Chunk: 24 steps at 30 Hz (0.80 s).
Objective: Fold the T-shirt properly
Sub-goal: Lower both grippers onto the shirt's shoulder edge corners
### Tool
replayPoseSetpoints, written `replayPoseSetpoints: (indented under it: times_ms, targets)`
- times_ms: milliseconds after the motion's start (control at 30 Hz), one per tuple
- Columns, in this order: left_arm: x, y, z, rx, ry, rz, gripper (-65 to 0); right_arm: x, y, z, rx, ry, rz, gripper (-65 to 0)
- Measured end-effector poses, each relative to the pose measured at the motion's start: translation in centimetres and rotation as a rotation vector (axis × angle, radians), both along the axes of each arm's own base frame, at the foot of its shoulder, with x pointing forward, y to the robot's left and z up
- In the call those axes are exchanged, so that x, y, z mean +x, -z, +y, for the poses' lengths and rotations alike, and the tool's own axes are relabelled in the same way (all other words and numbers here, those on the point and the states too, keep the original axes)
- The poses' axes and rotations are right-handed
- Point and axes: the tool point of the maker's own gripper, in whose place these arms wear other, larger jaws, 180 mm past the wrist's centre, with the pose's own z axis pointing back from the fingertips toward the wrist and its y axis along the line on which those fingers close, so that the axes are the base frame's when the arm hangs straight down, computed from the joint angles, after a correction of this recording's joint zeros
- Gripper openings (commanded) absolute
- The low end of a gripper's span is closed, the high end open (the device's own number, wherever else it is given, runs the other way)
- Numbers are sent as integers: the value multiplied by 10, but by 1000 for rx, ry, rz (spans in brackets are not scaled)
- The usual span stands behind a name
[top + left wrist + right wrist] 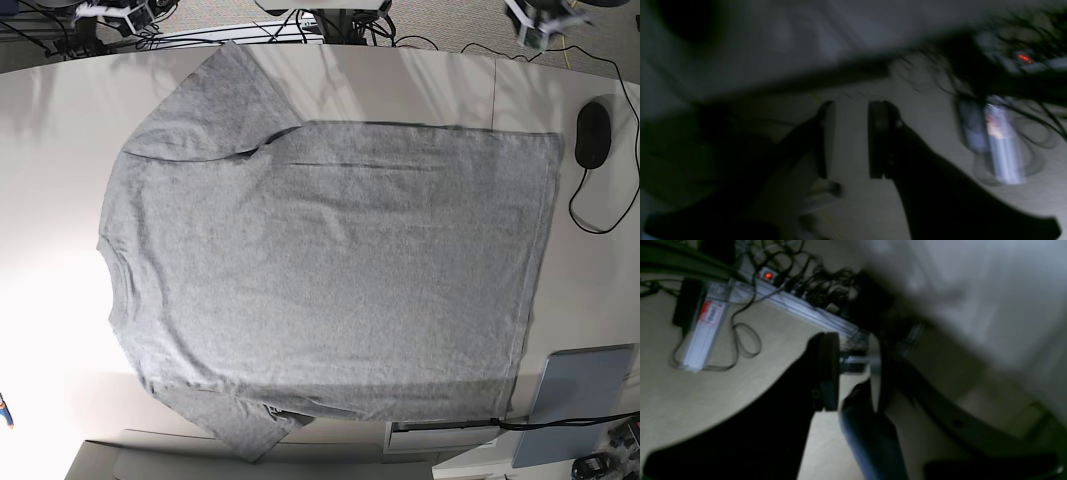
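Nearest the lens in the left wrist view, the left gripper (pixel 846 140) is standing with its jaws apart and nothing between them, blurred floor and cables showing through the gap. In the right wrist view the right gripper (pixel 853 371) is likewise parted and holding nothing, a power strip (pixel 786 298) lying in the upper left of the frame. The T-shirt (pixel 330 260) is lying spread flat, plain side up, filling the middle of the white table (pixel 50 130) in the base view, collar at the left, hem at the right. Neither arm is appearing over the table. A good first fold would probably mean pinching matching corners, lifting evenly and keeping the cloth smooth.
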Motion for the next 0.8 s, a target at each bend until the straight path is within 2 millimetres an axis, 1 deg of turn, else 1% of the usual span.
replayPoseSetpoints:
  times_ms: [133, 233, 333, 400, 500, 533, 667, 733, 767, 800]
  targets:
    - [29, -16, 4, 59, 161, -21, -467, 33, -31, 0, -41, -24, -103, -491]
    - [48, -19, 5, 95, 299, 1, -467, 52, -54, 2, -70, -47, -166, -491]
    - [67, -22, 5, 130, 407, 11, -459, 65, -72, 2, -111, -79, -216, -491]
    - [83, -26, 4, 149, 468, -3, -428, 71, -81, 1, -149, -96, -235, -491]
    - [106, -30, 2, 143, 553, -30, -385, 76, -88, -1, -205, -121, -248, -491]
    - [112, -30, 3, 142, 577, -34, -383, 76, -89, -3, -223, -129, -248, -491]
    - [124, -25, 4, 91, 656, -34, -383, 73, -87, -9, -254, -119, -223, -490]
    - [129, -19, 7, 86, 670, -23, -383, 72, -87, -9, -257, -115, -217, -490]
    - [131, -14, 8, 91, 684, -8, -383, 72, -87, -9, -256, -116, -217, -482]
    - [132, -8, 9, 107, 707, 14, -383, 72, -87, -9, -256, -118, -215, -443]
